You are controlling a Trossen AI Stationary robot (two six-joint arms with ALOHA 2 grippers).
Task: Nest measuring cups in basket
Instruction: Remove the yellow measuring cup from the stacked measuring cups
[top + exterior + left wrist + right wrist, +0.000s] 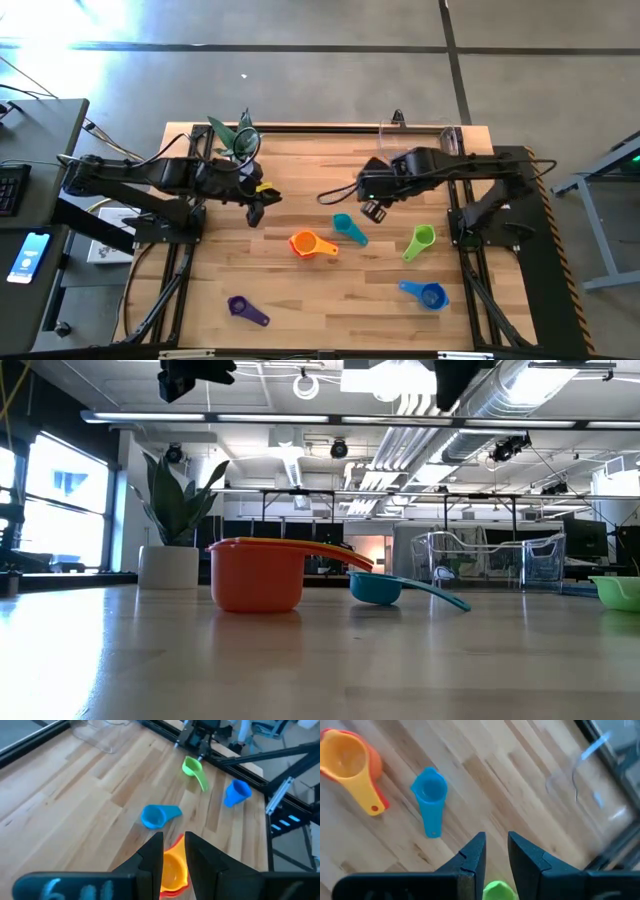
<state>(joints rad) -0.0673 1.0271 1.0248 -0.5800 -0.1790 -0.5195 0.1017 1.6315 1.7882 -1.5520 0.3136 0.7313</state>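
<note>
In the high view the orange cup point(305, 243) holds a yellow cup; in the right wrist view the stack point(347, 757) shows a red edge underneath. Standing singly on the table are the teal cup point(348, 228), green cup point(420, 241), blue cup point(425, 293) and purple cup point(245, 310). The clear basket point(425, 135) sits at the far right corner. My left gripper point(255, 212) hovers left of the stack, slightly open and empty. My right gripper point(372, 210) hovers just beyond the teal cup, also slightly open and empty.
A green plant in a white pot point(235, 135) stands at the far edge near the left arm. Bare wood lies between the cups and the basket point(590, 785). Both arm bases flank the table's left and right sides.
</note>
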